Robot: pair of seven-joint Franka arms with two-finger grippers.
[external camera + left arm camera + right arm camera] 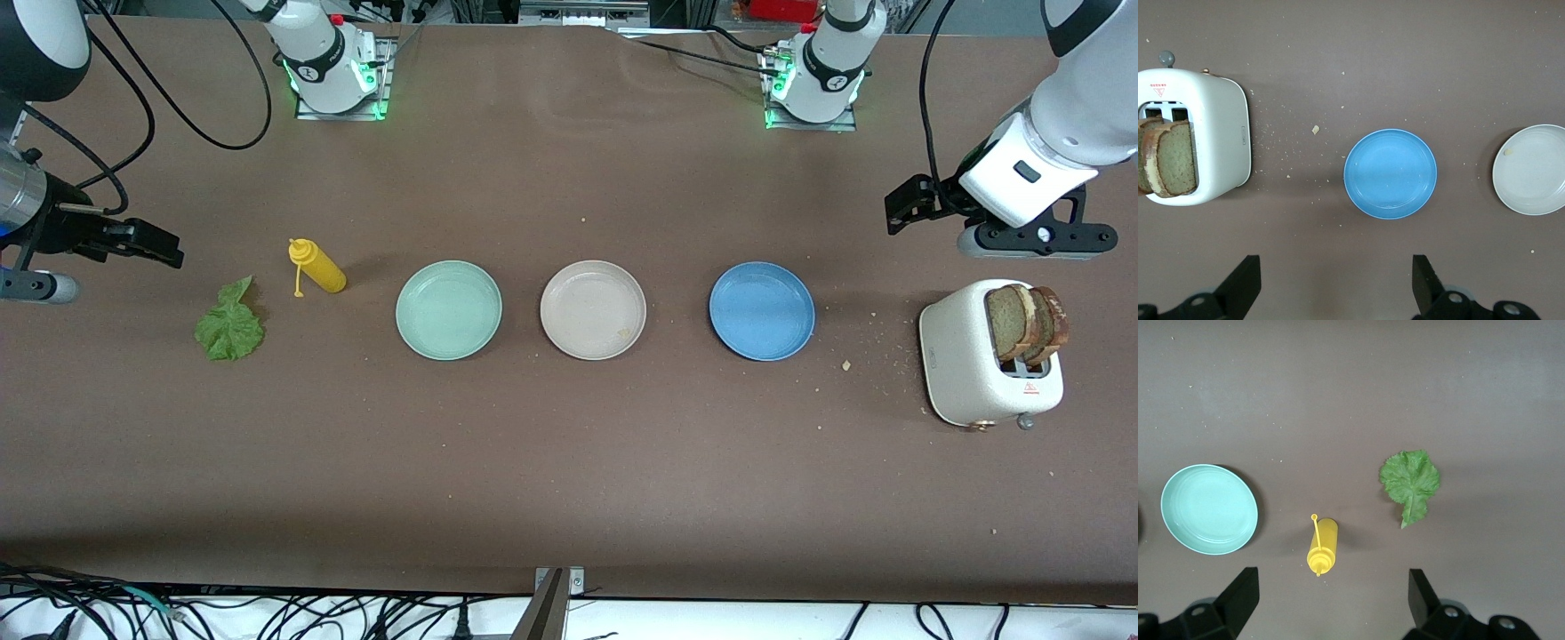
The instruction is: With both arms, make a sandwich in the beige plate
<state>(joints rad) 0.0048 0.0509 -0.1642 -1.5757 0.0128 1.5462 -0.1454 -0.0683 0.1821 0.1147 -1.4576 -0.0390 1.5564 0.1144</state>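
The beige plate (pixel 593 309) sits bare mid-surface between my two released end effectors, well apart from both: my left end effector (pixel 902 212) hangs over the surface by the toaster (pixel 965 364) holding the toast slices (pixel 1022 322), my right end effector (pixel 151 244) near the lettuce leaf (pixel 230 324).

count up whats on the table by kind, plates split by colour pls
mint green plate: 1
beige plate: 1
blue plate: 1
toast slices in the toaster: 2
toaster: 1
lettuce leaf: 1
yellow squeeze bottle: 1
total: 8
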